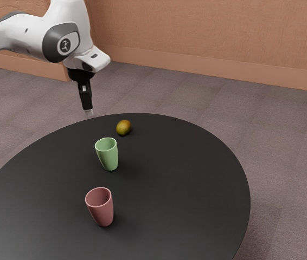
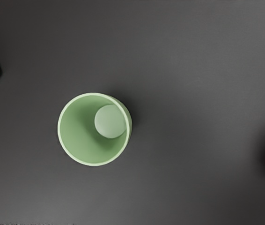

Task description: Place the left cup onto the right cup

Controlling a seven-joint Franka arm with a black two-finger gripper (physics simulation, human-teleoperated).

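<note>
Cups stand on the black table [image 1: 186,179]: a light green cup [image 1: 106,154], wider at the top, and a pink cup [image 1: 99,206]. The gripper [image 1: 89,112] hangs over the green one; nobody can tell if it is closed.

Pale green cup [image 1: 107,153], dusty pink cup [image 1: 100,206], yellow-green fruit [image 1: 123,127] with a brownish patch, matte black round table [image 1: 197,179], white-and-grey arm [image 1: 39,35], black gripper [image 1: 88,112]

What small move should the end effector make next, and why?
Probably descend toward the green cup: the end effector hangs well above the table, and the wrist view looks down into that upright cup. The pink cup stands apart from it, untouched.
</note>
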